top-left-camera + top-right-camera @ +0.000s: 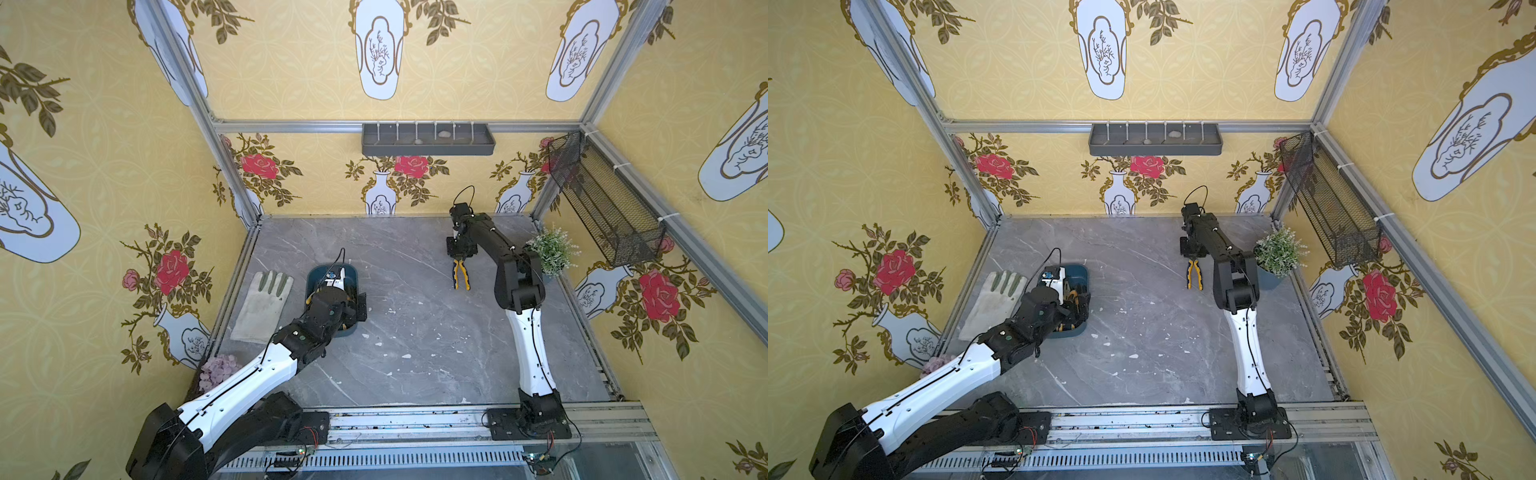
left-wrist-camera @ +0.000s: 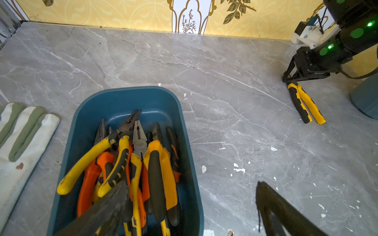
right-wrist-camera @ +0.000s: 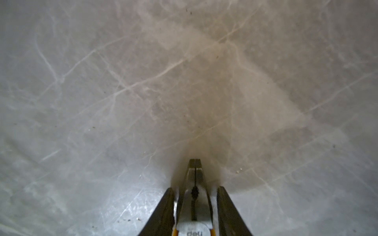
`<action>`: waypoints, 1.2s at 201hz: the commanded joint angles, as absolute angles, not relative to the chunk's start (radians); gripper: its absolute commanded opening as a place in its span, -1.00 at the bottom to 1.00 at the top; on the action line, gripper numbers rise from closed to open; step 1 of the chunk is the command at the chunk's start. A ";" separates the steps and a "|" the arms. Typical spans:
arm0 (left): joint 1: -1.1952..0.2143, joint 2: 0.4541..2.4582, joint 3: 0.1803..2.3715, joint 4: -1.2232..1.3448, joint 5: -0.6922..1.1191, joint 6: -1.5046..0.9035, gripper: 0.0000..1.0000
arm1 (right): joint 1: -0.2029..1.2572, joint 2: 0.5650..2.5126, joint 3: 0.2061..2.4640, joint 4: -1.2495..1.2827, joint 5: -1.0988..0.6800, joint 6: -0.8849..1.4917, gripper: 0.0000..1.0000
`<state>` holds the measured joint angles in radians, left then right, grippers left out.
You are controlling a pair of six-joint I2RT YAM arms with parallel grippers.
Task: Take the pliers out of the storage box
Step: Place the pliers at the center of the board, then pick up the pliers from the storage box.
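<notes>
One pair lies on the table, well apart from the box; my right gripper flanks its head, seemingly released; my left gripper hangs wide open over the pliers in the box; next, lower and pinch one handle.

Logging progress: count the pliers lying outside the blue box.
1. The pliers lie on the table, head between the right gripper's fingers. The rest are piled in the box; the left arm may hide more beside it.
</notes>
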<state>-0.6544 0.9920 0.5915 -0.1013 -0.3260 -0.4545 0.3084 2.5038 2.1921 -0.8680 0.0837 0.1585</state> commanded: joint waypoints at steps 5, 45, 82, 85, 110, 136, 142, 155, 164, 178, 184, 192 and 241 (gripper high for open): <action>-0.649 0.986 0.586 -0.093 -0.313 -0.463 0.99 | 0.313 2.500 2.183 -0.869 0.104 0.170 -0.19; -0.643 0.986 0.611 -0.134 -0.311 -0.469 0.98 | 0.320 2.391 2.279 -0.871 0.194 0.184 -0.09; -0.594 1.038 0.721 -0.303 -0.315 -0.482 0.99 | 0.398 2.112 2.144 -0.754 0.177 0.189 0.01; -0.585 1.051 0.738 -0.326 -0.310 -0.482 0.99 | 0.413 2.083 2.111 -0.736 0.174 0.187 0.01; -0.479 1.193 0.873 -0.541 -0.307 -0.503 0.89 | 0.534 1.865 1.744 -0.580 0.122 0.211 0.00; -0.370 1.278 0.928 -0.599 -0.218 -0.515 0.53 | 0.687 1.688 1.382 -0.427 0.119 0.302 -0.01; -0.359 1.289 0.934 -0.603 -0.210 -0.516 0.47 | 0.721 1.655 1.317 -0.388 0.124 0.327 -0.01; -0.339 1.317 0.964 -0.631 -0.207 -0.503 0.39 | 0.785 1.603 1.183 -0.305 0.127 0.380 -0.01; -0.332 1.341 0.990 -0.657 -0.210 -0.488 0.33 | 0.823 1.585 1.124 -0.264 0.135 0.414 -0.01; -0.330 1.368 1.031 -0.688 -0.222 -0.465 0.22 | 0.873 1.576 1.076 -0.232 0.162 0.461 -0.03; -0.328 1.376 1.046 -0.699 -0.235 -0.458 0.19 | 0.892 1.575 1.066 -0.226 0.175 0.475 -0.03; -0.323 1.382 1.057 -0.708 -0.250 -0.452 0.18 | 0.916 1.577 1.049 -0.213 0.193 0.491 -0.04; -0.232 1.445 1.098 -0.678 -0.096 -0.408 0.08 | 1.057 1.589 0.896 -0.053 0.292 0.547 -0.06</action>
<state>-0.2504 1.4197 1.0855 -0.6811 -0.2077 -0.4458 1.0172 1.5829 0.9672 -0.1940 0.2138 0.4923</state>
